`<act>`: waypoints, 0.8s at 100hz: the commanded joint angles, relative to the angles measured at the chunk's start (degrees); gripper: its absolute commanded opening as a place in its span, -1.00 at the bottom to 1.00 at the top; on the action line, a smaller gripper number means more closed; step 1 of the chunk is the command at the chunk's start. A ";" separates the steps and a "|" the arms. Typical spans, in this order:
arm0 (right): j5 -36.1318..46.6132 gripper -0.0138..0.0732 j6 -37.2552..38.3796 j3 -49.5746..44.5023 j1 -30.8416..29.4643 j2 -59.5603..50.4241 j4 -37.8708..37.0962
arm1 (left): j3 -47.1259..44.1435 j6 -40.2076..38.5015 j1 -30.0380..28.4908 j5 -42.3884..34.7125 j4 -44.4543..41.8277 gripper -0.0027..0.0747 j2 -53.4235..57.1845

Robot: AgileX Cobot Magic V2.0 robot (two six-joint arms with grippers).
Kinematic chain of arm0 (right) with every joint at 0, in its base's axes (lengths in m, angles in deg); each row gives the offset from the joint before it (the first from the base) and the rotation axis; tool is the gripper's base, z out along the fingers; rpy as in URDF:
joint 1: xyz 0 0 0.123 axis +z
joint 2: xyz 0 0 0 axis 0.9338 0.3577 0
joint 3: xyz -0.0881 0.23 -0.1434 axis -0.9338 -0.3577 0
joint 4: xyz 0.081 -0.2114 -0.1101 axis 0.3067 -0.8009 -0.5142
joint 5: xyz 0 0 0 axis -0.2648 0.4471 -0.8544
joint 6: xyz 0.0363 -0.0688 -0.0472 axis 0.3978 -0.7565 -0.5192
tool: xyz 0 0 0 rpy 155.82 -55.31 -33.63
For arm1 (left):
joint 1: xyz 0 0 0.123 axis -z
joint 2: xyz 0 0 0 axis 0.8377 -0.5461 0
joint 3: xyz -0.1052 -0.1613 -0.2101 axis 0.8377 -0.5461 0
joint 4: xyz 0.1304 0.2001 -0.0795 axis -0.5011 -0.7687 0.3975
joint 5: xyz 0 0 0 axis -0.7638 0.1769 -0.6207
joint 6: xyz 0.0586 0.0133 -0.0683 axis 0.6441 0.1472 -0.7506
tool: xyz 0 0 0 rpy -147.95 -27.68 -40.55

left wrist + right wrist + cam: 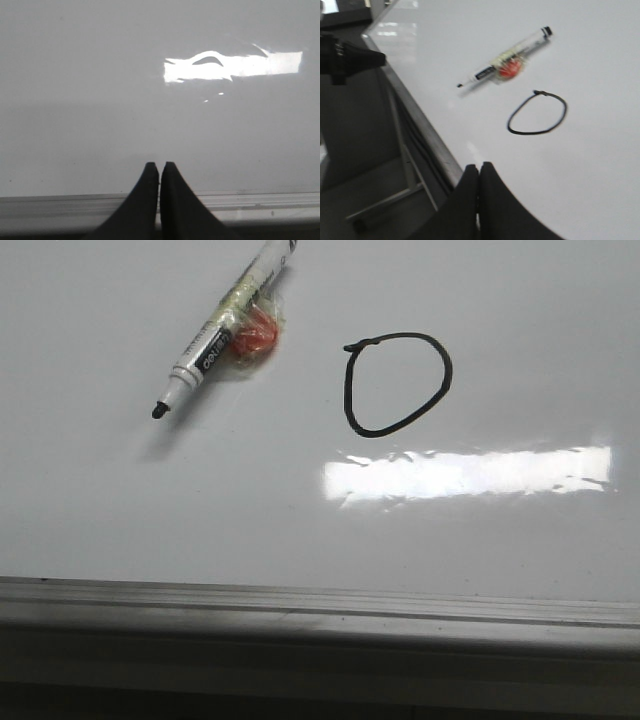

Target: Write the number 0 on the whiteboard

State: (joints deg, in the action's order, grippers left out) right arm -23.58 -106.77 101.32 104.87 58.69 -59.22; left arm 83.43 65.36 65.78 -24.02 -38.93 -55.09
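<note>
Marker (222, 332) lies uncapped on the whiteboard (120, 510), left of the drawn 0 (397, 384). Left gripper (159, 171) and right gripper (480, 172) sit pressed together, empty, at the near edge.

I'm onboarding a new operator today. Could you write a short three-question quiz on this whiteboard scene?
1. True or false: the number 0 on the whiteboard is a closed loop.
2. The marker lies: A) inside the loop, B) left of the loop, uncapped, C) in a gripper.
3. How do the fingers of the left gripper and right gripper stand?

Key: 1 true. 2 B. 3 Both shut, holding nothing.
</note>
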 commanded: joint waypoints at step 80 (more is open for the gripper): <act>30.83 -0.81 31.09 -28.85 -15.32 -10.73 -33.00 | -1.77 -0.66 -0.15 -2.72 0.23 -0.98 1.58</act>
State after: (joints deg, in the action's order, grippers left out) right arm 8.78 -76.09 73.21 91.95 50.66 -91.19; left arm 83.43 65.36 65.78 -23.92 -38.93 -55.09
